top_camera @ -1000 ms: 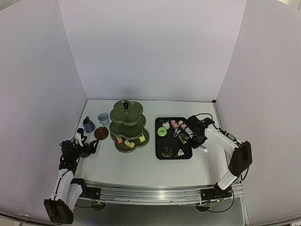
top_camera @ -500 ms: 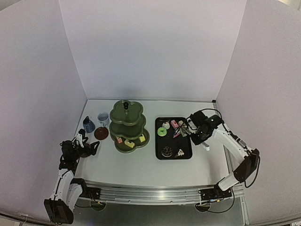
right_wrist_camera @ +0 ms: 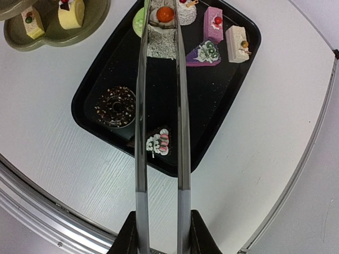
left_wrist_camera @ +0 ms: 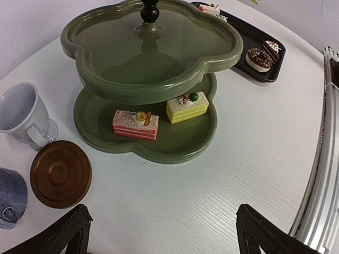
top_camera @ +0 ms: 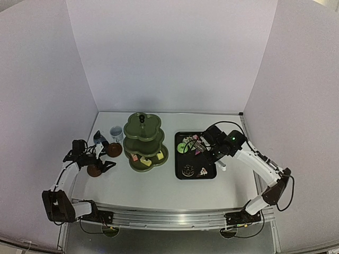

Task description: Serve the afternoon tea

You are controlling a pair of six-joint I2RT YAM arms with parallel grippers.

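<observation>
The long silvery tongs (right_wrist_camera: pixel 140 132) are clamped at their handle end by the right gripper (right_wrist_camera: pixel 161 235), whose jaws are closed narrowly on them. A small speckled white cake topped with an orange-red ball (right_wrist_camera: pixel 161 39) is pinched between the tong tips. It is held over the 11 o'clock corner of the black rectangular tray (right_wrist_camera: pixel 222 100); whether it is clear of the tray floor cannot be told. On the tray, a chocolate ring cake (right_wrist_camera: pixel 115 106) is seen at 8 o'clock and a dark wedge with white and pink icing (right_wrist_camera: pixel 158 143) at 6 o'clock. A purple wedge (right_wrist_camera: pixel 204 53), a pink block (right_wrist_camera: pixel 213 24) and a cream block (right_wrist_camera: pixel 237 43) are grouped toward 1 o'clock. A green cake (right_wrist_camera: pixel 139 18) is partly hidden behind the tongs.

The olive-green three-tier scalloped stand (top_camera: pixel 151 127) is set at 9 o'clock of the tray, apart from it. A pink layered slice (left_wrist_camera: pixel 135 124) and a yellow slice (left_wrist_camera: pixel 187 106) are laid side by side on its lowest tier. A pale cup (left_wrist_camera: pixel 21 111) is placed at 9 o'clock of the stand, with a dark-blue cup (left_wrist_camera: pixel 9 198) beyond it. A brown round saucer (left_wrist_camera: pixel 61 173) is placed at 8 o'clock, just beside the stand.

The left gripper (left_wrist_camera: pixel 161 219) is held over the white table (top_camera: pixel 153 182) with its jaws spread wide. A second brown saucer (top_camera: pixel 95 170) is seen from overhead right at this gripper; whether it is touched cannot be told.
</observation>
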